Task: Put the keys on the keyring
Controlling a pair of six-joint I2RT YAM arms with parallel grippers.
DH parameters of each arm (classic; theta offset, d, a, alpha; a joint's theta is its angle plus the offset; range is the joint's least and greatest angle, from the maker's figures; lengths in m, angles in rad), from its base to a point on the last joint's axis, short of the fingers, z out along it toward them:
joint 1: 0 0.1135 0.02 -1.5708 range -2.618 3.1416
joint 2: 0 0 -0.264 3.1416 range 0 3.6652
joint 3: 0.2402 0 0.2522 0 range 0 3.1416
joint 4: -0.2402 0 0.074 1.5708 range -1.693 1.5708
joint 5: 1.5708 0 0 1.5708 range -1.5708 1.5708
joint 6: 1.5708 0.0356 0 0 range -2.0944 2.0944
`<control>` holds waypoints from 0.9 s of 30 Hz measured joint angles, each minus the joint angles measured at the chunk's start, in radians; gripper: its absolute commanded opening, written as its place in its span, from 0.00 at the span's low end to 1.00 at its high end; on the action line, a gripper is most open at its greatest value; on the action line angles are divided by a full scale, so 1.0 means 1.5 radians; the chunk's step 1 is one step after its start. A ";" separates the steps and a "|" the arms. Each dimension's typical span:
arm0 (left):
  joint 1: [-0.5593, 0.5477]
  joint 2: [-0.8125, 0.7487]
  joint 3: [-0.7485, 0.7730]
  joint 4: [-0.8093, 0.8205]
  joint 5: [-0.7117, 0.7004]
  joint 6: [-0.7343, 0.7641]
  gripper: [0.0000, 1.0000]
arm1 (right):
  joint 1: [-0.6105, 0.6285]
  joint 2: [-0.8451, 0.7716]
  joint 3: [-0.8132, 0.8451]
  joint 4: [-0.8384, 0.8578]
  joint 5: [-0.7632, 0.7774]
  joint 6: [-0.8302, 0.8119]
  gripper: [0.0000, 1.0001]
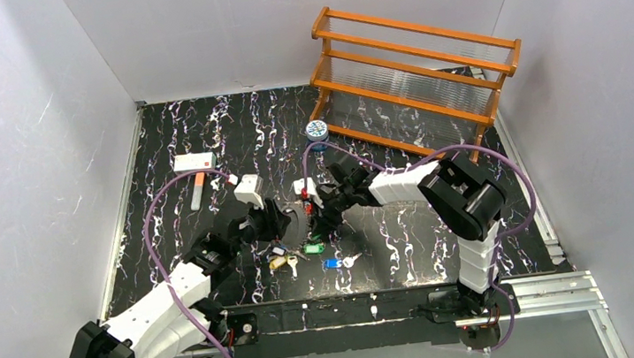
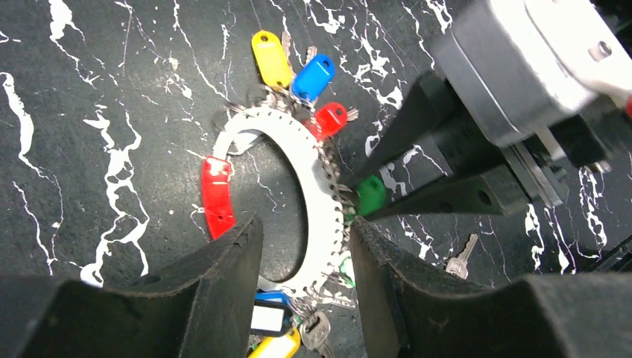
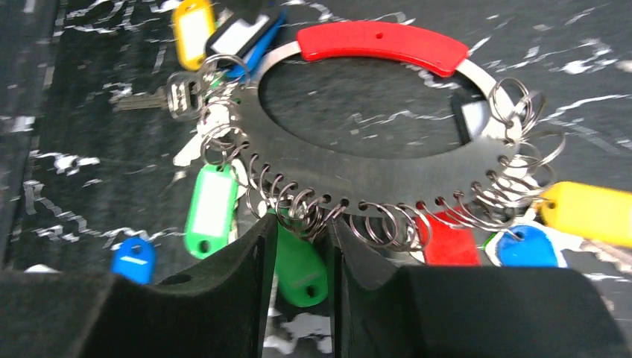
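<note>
Keyring point(image 3: 373, 175) lying flat, right end effector point(image 3: 303, 224) part open around green key point(image 3: 302, 274)

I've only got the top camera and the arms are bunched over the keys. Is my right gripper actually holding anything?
Observer: No. The right gripper is part open around a green tag at the edge of the keyring.
Operator: And the left one?
Observer: The left gripper is open, with nothing between its fingers.
Operator: Any tags on the ring already?
Observer: Yes: a yellow tag, a blue tag and a red tag hang from small split rings in its edge holes.
</note>
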 measured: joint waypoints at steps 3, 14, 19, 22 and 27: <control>0.000 -0.001 -0.003 0.003 -0.005 0.004 0.46 | 0.004 -0.019 -0.025 -0.018 -0.026 0.029 0.38; 0.000 0.010 -0.010 0.024 -0.005 0.013 0.47 | 0.025 -0.116 -0.139 0.032 -0.032 0.155 0.43; 0.000 0.008 -0.025 0.045 0.014 0.014 0.48 | 0.022 -0.152 -0.146 0.042 0.025 0.135 0.42; 0.000 0.000 -0.036 0.052 0.021 0.013 0.49 | 0.022 -0.170 -0.165 0.047 0.047 0.117 0.42; 0.000 -0.003 -0.038 0.065 0.026 0.013 0.49 | 0.032 -0.182 -0.187 0.043 0.058 0.084 0.39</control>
